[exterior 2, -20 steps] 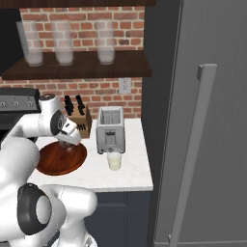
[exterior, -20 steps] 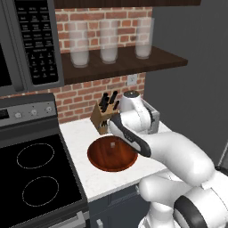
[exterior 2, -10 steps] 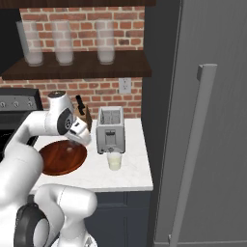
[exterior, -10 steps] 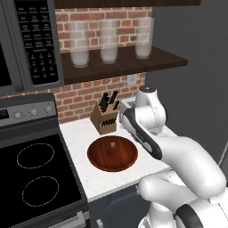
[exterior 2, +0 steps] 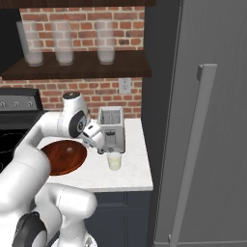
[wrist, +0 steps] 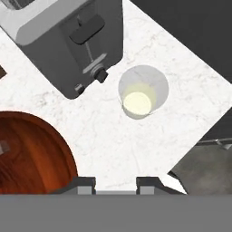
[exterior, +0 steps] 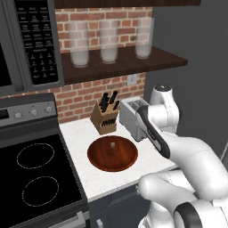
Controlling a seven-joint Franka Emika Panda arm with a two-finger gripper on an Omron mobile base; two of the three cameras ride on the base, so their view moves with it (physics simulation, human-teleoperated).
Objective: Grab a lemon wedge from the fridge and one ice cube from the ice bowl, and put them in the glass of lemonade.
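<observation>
Fridge, door shut, stands at the right end of the white counter, which carries the wooden ice bowl with one small cube in it, beside a toaster. The glass of lemonade sits just in front of the toaster. The tool hovers above the counter between bowl and glass, fingers narrowly parted; whether it grasps anything cannot be told.

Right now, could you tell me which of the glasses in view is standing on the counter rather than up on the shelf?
The small short glass of lemonade, just in front of the toaster. The three tall frosted glasses all stand on the dark wooden shelf above.
</observation>
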